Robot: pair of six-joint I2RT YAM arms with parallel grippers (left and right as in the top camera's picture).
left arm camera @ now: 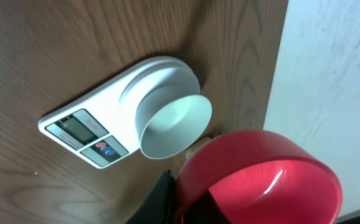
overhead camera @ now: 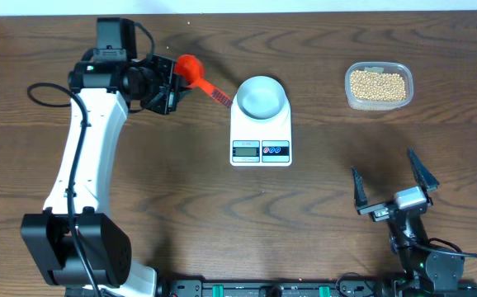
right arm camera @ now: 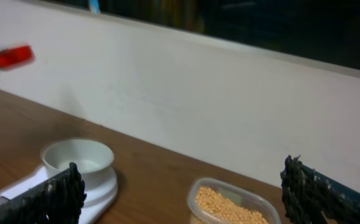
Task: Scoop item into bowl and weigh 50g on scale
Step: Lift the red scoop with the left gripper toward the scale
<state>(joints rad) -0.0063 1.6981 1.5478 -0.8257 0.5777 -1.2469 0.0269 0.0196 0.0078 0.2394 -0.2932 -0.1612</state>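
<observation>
A pale bowl (overhead camera: 261,95) (left arm camera: 174,127) (right arm camera: 77,158) stands empty on the white scale (overhead camera: 261,136) (left arm camera: 86,134) at the table's middle. The item, tan beans (overhead camera: 377,84) (right arm camera: 227,205), fills a clear tub at the back right. My left gripper (overhead camera: 171,87) (left arm camera: 179,196) is shut on a red scoop (overhead camera: 193,68) (left arm camera: 261,180) (right arm camera: 10,57), held in the air left of the bowl. The scoop's cup looks empty. My right gripper (overhead camera: 384,173) (right arm camera: 181,169) stands wide open near the front right, with nothing between its fingers, facing the tub and the scale.
The clear plastic tub (overhead camera: 403,101) (right arm camera: 195,193) sits near the table's back edge, right of the scale. A white wall (right arm camera: 198,106) runs behind the table. Bare wood (overhead camera: 321,190) lies between the scale and my right gripper.
</observation>
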